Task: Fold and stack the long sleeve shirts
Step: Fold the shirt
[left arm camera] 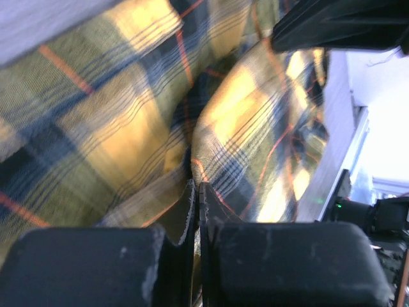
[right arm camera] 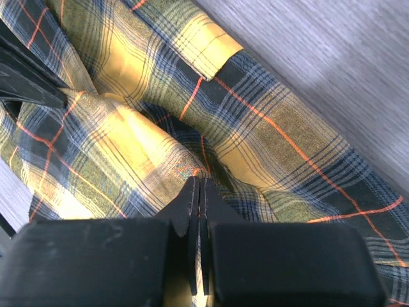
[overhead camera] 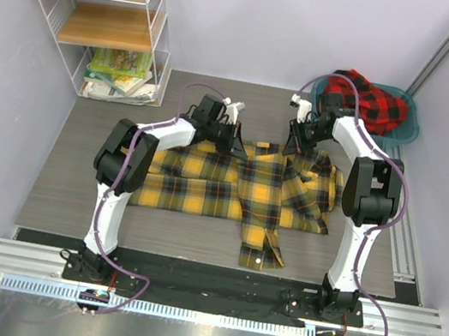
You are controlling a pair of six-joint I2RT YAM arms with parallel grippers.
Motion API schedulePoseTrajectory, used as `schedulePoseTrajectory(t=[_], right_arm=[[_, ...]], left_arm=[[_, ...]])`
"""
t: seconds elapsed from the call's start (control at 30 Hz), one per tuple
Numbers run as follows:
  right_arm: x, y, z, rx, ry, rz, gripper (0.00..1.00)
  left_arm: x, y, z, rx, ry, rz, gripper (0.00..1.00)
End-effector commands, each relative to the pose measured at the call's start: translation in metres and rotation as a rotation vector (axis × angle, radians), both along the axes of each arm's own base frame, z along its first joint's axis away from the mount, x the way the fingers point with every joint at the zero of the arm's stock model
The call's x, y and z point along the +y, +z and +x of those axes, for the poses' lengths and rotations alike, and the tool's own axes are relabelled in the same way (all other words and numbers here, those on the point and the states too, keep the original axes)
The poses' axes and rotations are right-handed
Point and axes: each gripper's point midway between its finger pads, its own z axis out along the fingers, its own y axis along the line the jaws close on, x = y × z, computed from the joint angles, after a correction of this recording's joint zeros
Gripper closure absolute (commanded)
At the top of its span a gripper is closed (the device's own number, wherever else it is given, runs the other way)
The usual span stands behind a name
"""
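The yellow-and-black plaid shirt (overhead camera: 238, 190) lies spread on the table, one sleeve out to the left and a part hanging toward the front. My left gripper (overhead camera: 231, 139) is shut on a raised fold near its middle; the cloth (left arm camera: 255, 128) bunches at the closed fingertips (left arm camera: 208, 198). My right gripper (overhead camera: 298, 144) is shut on the same fold right of centre, with the cloth (right arm camera: 268, 121) pinched at the fingertips (right arm camera: 192, 192). The red-and-black plaid shirt (overhead camera: 367, 99) lies heaped in the teal basin (overhead camera: 407, 131) at the back right.
A white wire shelf (overhead camera: 103, 16) stands at the back left with a jar, a yellow thing and books on it. Walls close in on both sides. A metal rail (overhead camera: 407, 244) runs along the table's right edge.
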Motion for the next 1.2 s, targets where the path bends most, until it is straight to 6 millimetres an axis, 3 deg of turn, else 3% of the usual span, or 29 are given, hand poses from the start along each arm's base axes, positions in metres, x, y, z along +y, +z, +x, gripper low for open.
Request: schedulePoseTrajectory(t=[0.0,0.07,0.17,0.33,0.53,0.77,0.8,0.83,0.87,0.97,1.0,1.03,1.1,1.13,1.17], right_arm=[[0.007,0.052,0.019,-0.142,-0.005,0.033,0.99],[0.008,0.063,0.026,-0.179,-0.014,0.035,0.99],[0.012,0.063,0.031,-0.183,-0.008,0.012,0.99],[0.019,0.032,0.026,-0.124,0.026,-0.043,0.99],[0.018,0.013,0.027,-0.119,0.010,-0.095,0.99],[0.020,0.036,0.045,-0.209,-0.058,-0.085,0.99],[0.020,0.038,0.047,-0.212,-0.059,-0.090,0.97],[0.022,0.037,0.045,-0.203,-0.050,-0.103,0.74],[0.020,0.034,0.036,-0.159,-0.041,-0.121,0.62],[0.003,0.047,0.023,-0.111,-0.062,-0.138,0.42],[-0.007,0.052,0.016,-0.098,-0.076,-0.134,0.41],[-0.026,0.074,0.013,-0.134,-0.101,-0.126,0.40],[-0.048,0.082,-0.012,-0.092,-0.125,-0.123,0.38],[-0.058,0.098,-0.025,-0.120,-0.118,-0.120,0.38],[-0.070,0.097,-0.042,-0.081,-0.125,-0.123,0.41]], left_arm=[[0.011,0.040,0.003,-0.141,0.042,-0.007,1.00],[0.017,0.039,0.003,-0.170,0.065,0.006,1.00],[0.018,0.042,0.006,-0.195,0.065,0.020,1.00],[0.022,0.021,0.010,-0.155,0.080,0.074,1.00],[0.039,0.001,0.014,-0.172,0.119,0.175,1.00],[0.045,-0.011,0.009,-0.154,0.126,0.210,1.00],[0.046,-0.011,0.008,-0.154,0.128,0.217,1.00],[0.050,-0.013,0.005,-0.148,0.118,0.237,0.95],[0.050,-0.010,0.004,-0.156,0.100,0.241,0.77],[0.063,0.014,-0.004,-0.185,0.054,0.238,0.59],[0.075,0.024,-0.005,-0.191,0.053,0.225,0.56],[0.084,0.044,-0.009,-0.231,0.047,0.220,0.53],[0.116,0.042,-0.034,-0.226,-0.056,0.313,0.47],[0.127,0.042,-0.044,-0.235,-0.111,0.356,0.47],[0.141,0.045,-0.055,-0.318,-0.218,0.409,0.47]])
